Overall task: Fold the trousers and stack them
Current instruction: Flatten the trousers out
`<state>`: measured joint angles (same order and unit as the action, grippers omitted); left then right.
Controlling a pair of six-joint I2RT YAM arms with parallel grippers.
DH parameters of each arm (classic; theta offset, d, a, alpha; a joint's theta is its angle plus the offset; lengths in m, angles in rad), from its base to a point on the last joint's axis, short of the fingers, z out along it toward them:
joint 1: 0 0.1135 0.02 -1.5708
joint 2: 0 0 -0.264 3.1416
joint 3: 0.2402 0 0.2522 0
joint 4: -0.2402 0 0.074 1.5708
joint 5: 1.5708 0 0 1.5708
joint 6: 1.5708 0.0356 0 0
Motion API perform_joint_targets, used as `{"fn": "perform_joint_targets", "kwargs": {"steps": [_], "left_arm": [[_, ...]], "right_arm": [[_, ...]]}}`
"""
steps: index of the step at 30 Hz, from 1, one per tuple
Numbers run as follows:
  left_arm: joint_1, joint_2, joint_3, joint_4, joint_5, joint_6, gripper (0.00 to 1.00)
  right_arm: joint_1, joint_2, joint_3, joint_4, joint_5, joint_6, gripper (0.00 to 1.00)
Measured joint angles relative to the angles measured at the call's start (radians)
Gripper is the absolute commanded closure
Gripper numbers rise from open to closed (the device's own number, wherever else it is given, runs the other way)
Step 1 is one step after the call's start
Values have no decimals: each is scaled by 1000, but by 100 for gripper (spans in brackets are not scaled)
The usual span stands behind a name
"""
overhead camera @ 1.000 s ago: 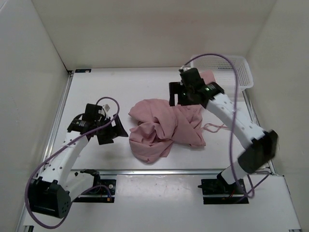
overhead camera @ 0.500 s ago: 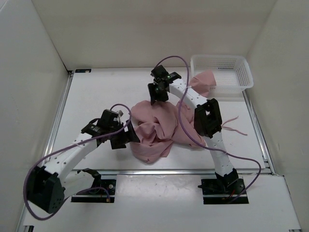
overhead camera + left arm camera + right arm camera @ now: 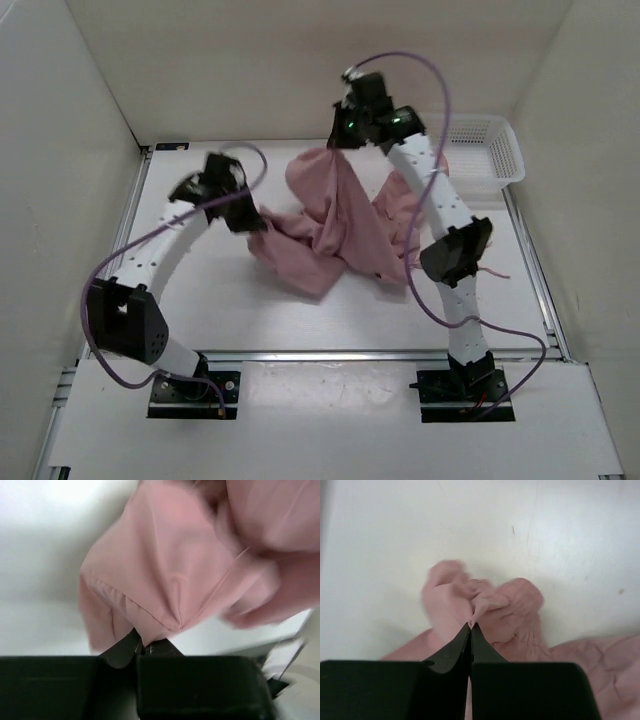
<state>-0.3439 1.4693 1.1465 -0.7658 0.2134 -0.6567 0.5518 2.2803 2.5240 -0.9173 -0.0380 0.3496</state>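
Observation:
The dusty-pink trousers (image 3: 335, 235) hang bunched and stretched between both arms in the top view, their lower folds resting on the white table. My right gripper (image 3: 340, 143) is raised near the back wall, shut on a pinch of the fabric (image 3: 485, 600), which drapes down from it. My left gripper (image 3: 248, 222) is shut on the cloth's left edge, a seamed fold (image 3: 165, 580) rising from the closed fingertips (image 3: 120, 652). Part of the trousers lies behind the right arm (image 3: 435, 195).
A white mesh basket (image 3: 495, 150) stands at the back right corner. White walls close in the table on three sides. A metal rail (image 3: 350, 355) runs along the near edge by the arm bases. A thin pink cord (image 3: 492, 270) lies right of the right arm.
Both grippers have closed on the trousers. The right one has risen toward the back, lifting the cloth from the heap; the left has swung up and back with the left edge.

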Motion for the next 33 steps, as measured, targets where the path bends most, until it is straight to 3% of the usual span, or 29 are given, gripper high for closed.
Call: {"fn": "perform_joint_targets", "kwargs": {"steps": [4, 7, 9, 12, 13, 14, 15, 16, 17, 18, 20, 22, 23, 25, 26, 27, 28, 29, 30, 33], "left_arm": [[148, 47, 527, -153, -61, 67, 90], [206, 48, 880, -170, -94, 105, 90], [208, 0, 984, -172, -93, 124, 90], [196, -145, 905, -169, -59, 140, 90], [189, -198, 835, -164, -46, 142, 90], [182, -245, 768, -156, -39, 143, 78], [175, -289, 687, -151, -32, 147, 62], [169, -324, 602, -154, -23, 152, 40], [160, -351, 505, -145, -16, 156, 18], [152, -373, 408, -138, -11, 158, 0], [143, -385, 233, -157, -4, 151, 0], [138, -355, 86, -179, -3, 148, 2], [138, -336, 42, -196, -4, 148, 11], [138, -311, 10, -231, -7, 145, 37], [138, -310, 13, -234, -15, 149, 67], [138, -312, 26, -235, -26, 147, 78], [138, -309, 51, -240, -35, 155, 87], [138, -302, 85, -237, -50, 156, 90], [138, -291, 120, -237, -63, 160, 90], [138, -221, 215, -216, -102, 163, 90]], "right_arm": [[-73, -202, 50, 87, -58, 43, 100], [-126, -418, 21, 162, -79, 57, 100], [-131, -591, -67, 220, -82, 39, 100], [-108, -856, -313, 300, -65, 1, 100], [-101, -935, -408, 313, -52, -8, 79], [-97, -1013, -513, 324, -28, -13, 62], [-95, -1097, -663, 367, 19, -14, 40], [-95, -1176, -811, 370, 72, -8, 22], [-95, -1244, -958, 361, 130, -3, 8], [-95, -1281, -1061, 350, 176, 7, 5], [-103, -1357, -1298, 300, 284, 51, 2], [-124, -1398, -1476, 199, 368, 111, 2], [-135, -1416, -1535, 151, 400, 144, 2], [-152, -1463, -1602, 75, 459, 194, 31], [-155, -1486, -1605, 50, 484, 214, 44], [-156, -1505, -1600, 47, 506, 229, 64], [-156, -1512, -1582, 41, 527, 238, 73], [-157, -1512, -1557, 35, 548, 249, 80], [-158, -1501, -1523, 34, 571, 256, 93], [-158, -1438, -1435, 31, 618, 269, 100]]}}
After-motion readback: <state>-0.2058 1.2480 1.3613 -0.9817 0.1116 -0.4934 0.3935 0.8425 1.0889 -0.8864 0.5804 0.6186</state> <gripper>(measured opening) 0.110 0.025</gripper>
